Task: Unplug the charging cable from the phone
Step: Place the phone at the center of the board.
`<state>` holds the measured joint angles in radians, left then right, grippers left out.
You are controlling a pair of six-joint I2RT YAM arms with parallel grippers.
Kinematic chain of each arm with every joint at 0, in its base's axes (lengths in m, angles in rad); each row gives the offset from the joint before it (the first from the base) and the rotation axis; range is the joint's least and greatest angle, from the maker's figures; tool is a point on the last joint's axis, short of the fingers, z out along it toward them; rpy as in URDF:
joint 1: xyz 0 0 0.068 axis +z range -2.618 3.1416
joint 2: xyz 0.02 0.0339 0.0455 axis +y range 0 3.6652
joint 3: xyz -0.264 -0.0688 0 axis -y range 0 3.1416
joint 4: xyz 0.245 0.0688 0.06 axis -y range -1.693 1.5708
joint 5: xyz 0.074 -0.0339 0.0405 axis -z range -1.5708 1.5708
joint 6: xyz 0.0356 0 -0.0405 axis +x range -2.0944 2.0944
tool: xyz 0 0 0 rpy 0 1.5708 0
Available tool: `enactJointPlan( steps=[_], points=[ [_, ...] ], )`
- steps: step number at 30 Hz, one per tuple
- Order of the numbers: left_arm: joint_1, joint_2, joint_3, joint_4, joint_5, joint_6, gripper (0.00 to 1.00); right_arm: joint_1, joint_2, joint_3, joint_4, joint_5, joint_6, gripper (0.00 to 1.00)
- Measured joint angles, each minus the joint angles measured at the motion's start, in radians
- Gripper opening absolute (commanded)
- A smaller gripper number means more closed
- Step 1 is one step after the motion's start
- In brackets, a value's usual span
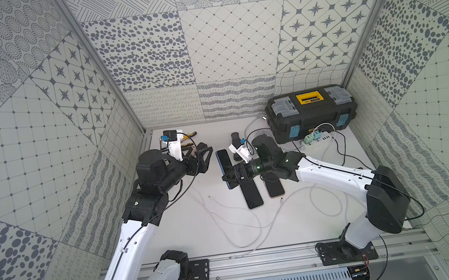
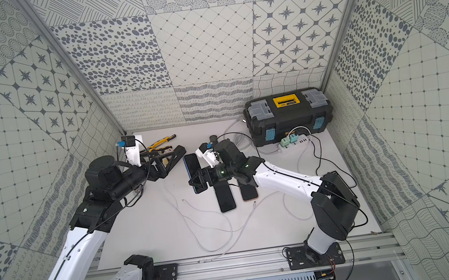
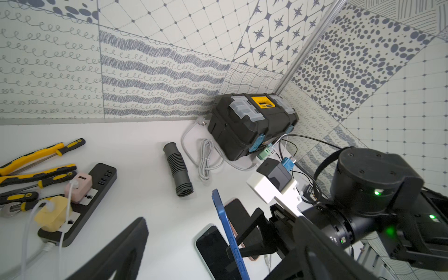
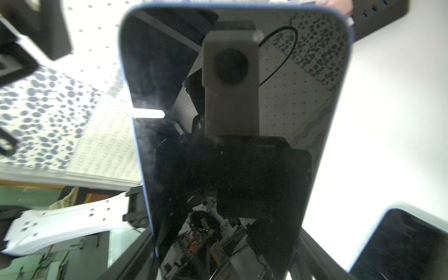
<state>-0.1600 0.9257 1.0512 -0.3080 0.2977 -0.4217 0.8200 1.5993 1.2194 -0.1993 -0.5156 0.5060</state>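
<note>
right tool (image 1: 229, 176) clamped on the blue phone (image 1: 222, 158) by its edges, left tool (image 1: 198, 154) apart; port probably hidden, so hold steady and pull straight out.

Right gripper (image 2: 199, 180) has the blue phone (image 2: 191, 162) clamped. Left gripper (image 2: 171, 160) hangs wide open nearby, white cables (image 2: 211, 250) loose on the bench (image 2: 147, 233).

Grey-on-white patterned panels (image 1: 234, 42) of dots, stars, grids and squiggles, joined by aluminium corner posts (image 1: 98, 60), enclose a plain white worktop (image 1: 183, 240) on three sides under bright, even light.
</note>
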Motion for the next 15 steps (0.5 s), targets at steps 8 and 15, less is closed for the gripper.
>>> enactJointPlan(
  steps=[8, 15],
  points=[
    [0.0, 0.002, -0.003, -0.024, -0.085, 0.006, 0.98, 0.089, 0.101, 0.151, -0.209, 0.301, 0.003, 0.42],
    [0.0, 0.003, -0.003, -0.024, -0.12, 0.01, 0.98, 0.15, 0.184, 0.229, -0.311, 0.48, 0.047, 0.42]
  ],
)
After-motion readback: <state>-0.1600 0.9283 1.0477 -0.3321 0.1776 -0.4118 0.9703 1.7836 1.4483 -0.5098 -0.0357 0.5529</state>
